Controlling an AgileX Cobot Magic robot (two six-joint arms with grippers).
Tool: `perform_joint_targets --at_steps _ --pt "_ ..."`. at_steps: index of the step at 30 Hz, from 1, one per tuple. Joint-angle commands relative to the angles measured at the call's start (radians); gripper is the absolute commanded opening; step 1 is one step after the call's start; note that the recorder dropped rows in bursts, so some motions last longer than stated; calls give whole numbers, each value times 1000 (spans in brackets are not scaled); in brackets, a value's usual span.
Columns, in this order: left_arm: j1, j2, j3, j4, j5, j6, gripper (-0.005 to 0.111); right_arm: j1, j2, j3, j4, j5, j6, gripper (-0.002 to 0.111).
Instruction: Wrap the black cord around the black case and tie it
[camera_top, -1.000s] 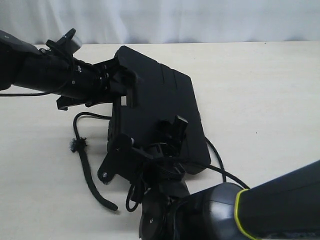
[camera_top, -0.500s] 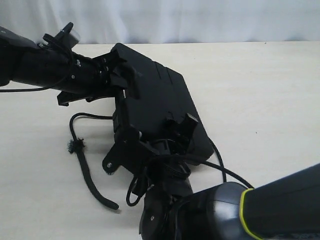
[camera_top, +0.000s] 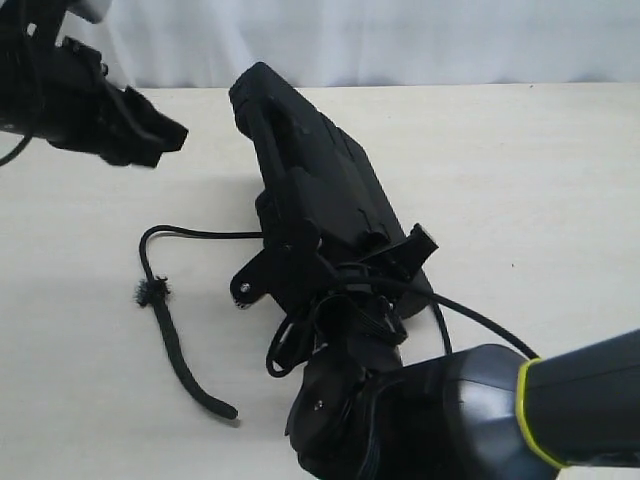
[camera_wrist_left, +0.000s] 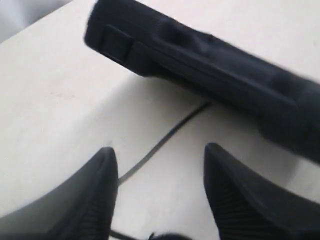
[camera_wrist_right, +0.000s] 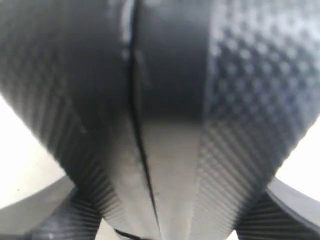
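Matte black case (camera_top: 320, 190) tilted on edge; thin black cord (camera_top: 172, 345) curls beside.

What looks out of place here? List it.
The black case stands tipped up on edge in the right end effector, not flat on the table. The black cord lies loose beside it, unwrapped, with a frayed tuft near one end.

Matt plastic black case (camera_top: 320, 180); fibrous black cord (camera_top: 178, 350).
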Motion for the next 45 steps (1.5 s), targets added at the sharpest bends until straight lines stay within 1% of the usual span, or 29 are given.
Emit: perform_joint_targets --at_steps 1,2,3,5,6,10,13,16,19,20,22,25,26,28,30,31,33,34,37,39,41,42,43,45 --pt "0 33 4 109 301 435 50 -6 -52 -9 -10 37 15 4" --pt "0 49 4 144 343 482 50 -6 -62 -9 -10 28 15 4" --pt "0 76 4 220 381 541 50 -6 -77 -9 -10 17 15 4" --pt "0 129 4 324 374 570 50 -6 -92 -9 -10 10 15 4" --pt "0 148 4 350 359 597 50 -6 -95 -9 -6 1 15 4" --pt "0 249 4 356 271 803 50 -6 -97 -9 45 -106 13 4" --pt "0 347 4 355 193 934 50 -6 -97 -9 49 -114 13 4" --pt "0 430 4 410 140 1016 50 -6 -97 -9 69 -116 13 4" --pt "0 487 4 426 3 1088 50 -6 -97 -9 94 -116 15 4" --pt "0 497 4 426 -13 1105 50 -6 -97 -9 94 -116 15 4" --pt "0 531 4 411 -14 1154 50 -6 -97 -9 94 -116 15 4" --pt "0 565 4 398 54 1154 48 -6 -97 -9 94 -116 15 4" --pt "0 560 4 386 62 1142 44 -6 -97 -9 94 -116 15 4" --pt "0 503 2 373 69 989 19 -6 -97 -9 94 -116 15 4" --pt "2 431 2 375 82 813 -1 -6 -97 -9 94 -116 15 4" --pt "6 404 2 375 95 750 0 -6 -97 -9 94 -116 17 4" --pt "37 353 2 368 145 617 0 -6 -97 -9 94 -116 17 4" --pt "64 333 2 352 179 553 0 -6 -97 -9 94 -116 21 4" --pt "186 284 2 258 254 423 0 -6 -97 -9 101 -118 37 4" --pt "275 252 2 84 278 428 0 -6 -97 -9 101 -118 51 4" --pt "358 236 2 -62 344 494 0 -6 -97 -9 101 -118 51 4" --pt "396 236 2 -94 384 517 0 -6 -97 -9 101 -118 51 4" --pt "419 236 2 -114 413 517 0 -6 -97 -9 101 -118 51 4" --pt "440 236 2 -152 408 517 0 -6 -97 -9 101 -121 51 4"
